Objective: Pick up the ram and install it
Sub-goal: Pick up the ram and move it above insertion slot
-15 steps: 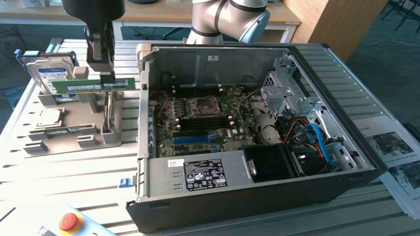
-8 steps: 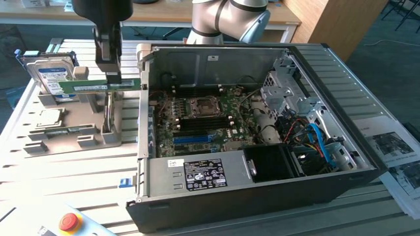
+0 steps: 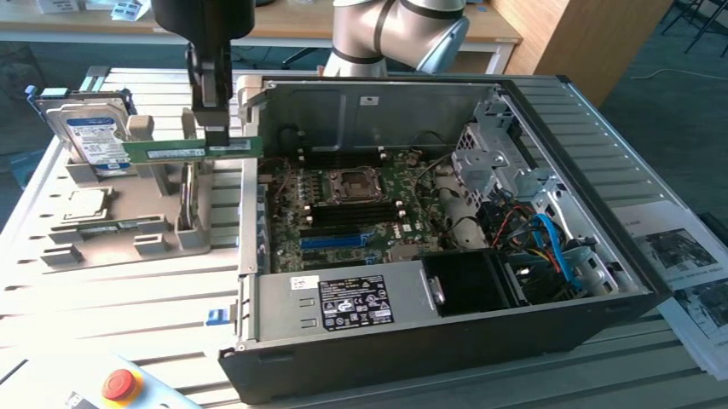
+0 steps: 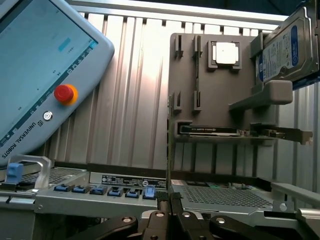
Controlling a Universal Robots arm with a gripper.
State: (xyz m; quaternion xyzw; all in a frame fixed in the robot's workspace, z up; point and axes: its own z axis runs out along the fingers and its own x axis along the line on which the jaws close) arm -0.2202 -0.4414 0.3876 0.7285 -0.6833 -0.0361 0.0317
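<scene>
The ram [image 3: 170, 151] is a thin green stick held level in the air, just past the open computer case's [image 3: 455, 324] wall on the exterior view's left, above the grey parts holder [image 3: 119, 247]. My gripper [image 3: 213, 139] hangs straight down and is shut on the ram's upper edge near one end. In the wrist view the ram [image 4: 170, 150] shows edge-on as a thin line rising from between my shut gripper [image 4: 170, 201]. The motherboard [image 3: 353, 204] lies inside the case to the exterior view's right of the ram.
The grey holder also carries a hard drive [image 3: 94, 136], a processor chip [image 3: 85, 204] and a second stick [image 3: 186, 198] standing in a slot. A blue slot [image 3: 336, 241] sits on the motherboard. A teach pendant [image 4: 45, 65] with a red stop button [image 3: 119, 385] lies nearby.
</scene>
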